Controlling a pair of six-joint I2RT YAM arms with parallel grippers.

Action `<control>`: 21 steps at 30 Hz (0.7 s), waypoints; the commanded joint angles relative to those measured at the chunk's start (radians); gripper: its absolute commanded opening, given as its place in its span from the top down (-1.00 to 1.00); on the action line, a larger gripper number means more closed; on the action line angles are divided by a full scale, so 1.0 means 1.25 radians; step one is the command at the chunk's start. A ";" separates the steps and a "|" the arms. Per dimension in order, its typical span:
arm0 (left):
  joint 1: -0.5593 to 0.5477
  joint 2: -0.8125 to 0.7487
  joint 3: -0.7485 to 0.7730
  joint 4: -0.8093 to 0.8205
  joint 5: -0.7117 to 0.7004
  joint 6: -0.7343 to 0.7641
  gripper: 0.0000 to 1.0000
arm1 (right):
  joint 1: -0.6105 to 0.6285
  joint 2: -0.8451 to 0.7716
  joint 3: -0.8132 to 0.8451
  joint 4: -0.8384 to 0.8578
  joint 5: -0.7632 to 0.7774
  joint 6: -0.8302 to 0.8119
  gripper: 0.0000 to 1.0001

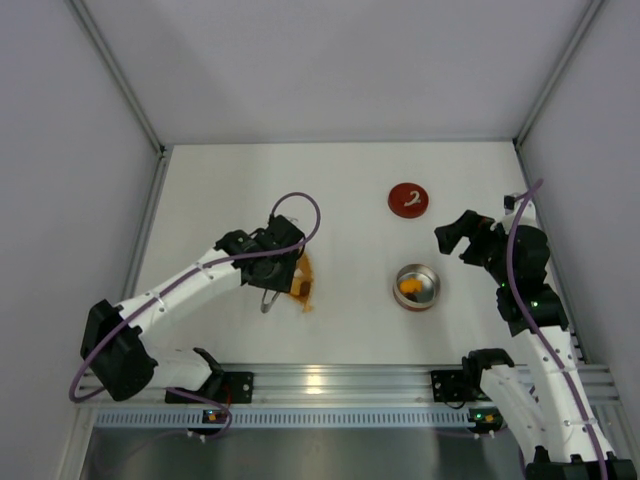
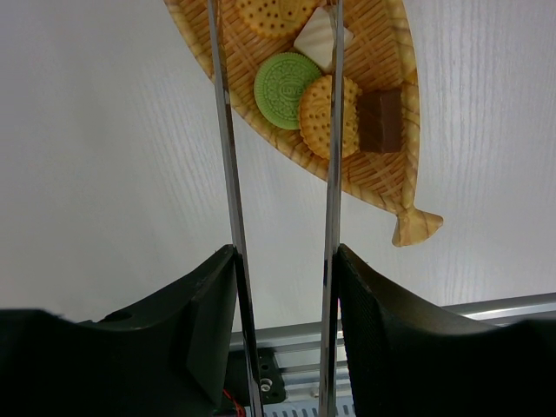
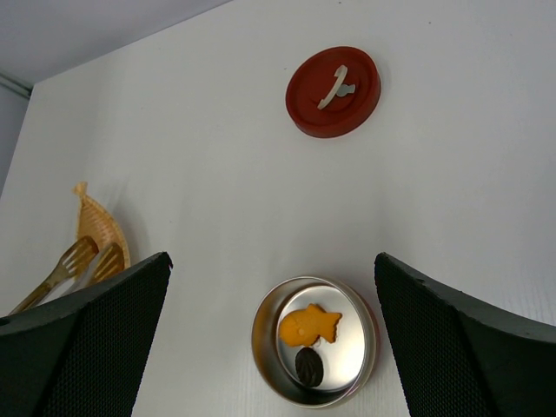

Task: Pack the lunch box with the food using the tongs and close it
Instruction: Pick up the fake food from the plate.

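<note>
Tin stands open on the worktop, right of centre; inside lie an orange fish-shaped piece and a dark piece. Lid lies flat beyond the tin, well apart from it. Tongs are pinched by the left end effector, both arms running between its fingers and reaching over the dish. Dish holds food: green biscuit, orange biscuit, brown block, white piece. Right end effector is spread wide and holds nothing, near the tin but apart from it
</note>
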 commanded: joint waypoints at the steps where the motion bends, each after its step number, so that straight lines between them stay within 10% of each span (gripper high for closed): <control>1: 0.006 0.001 -0.010 0.030 0.011 0.008 -0.04 | 0.011 0.005 0.018 0.023 -0.002 -0.011 -0.99; 21: 0.010 -0.019 -0.009 0.017 0.030 0.008 0.01 | 0.010 -0.001 0.012 0.023 -0.007 -0.007 -0.99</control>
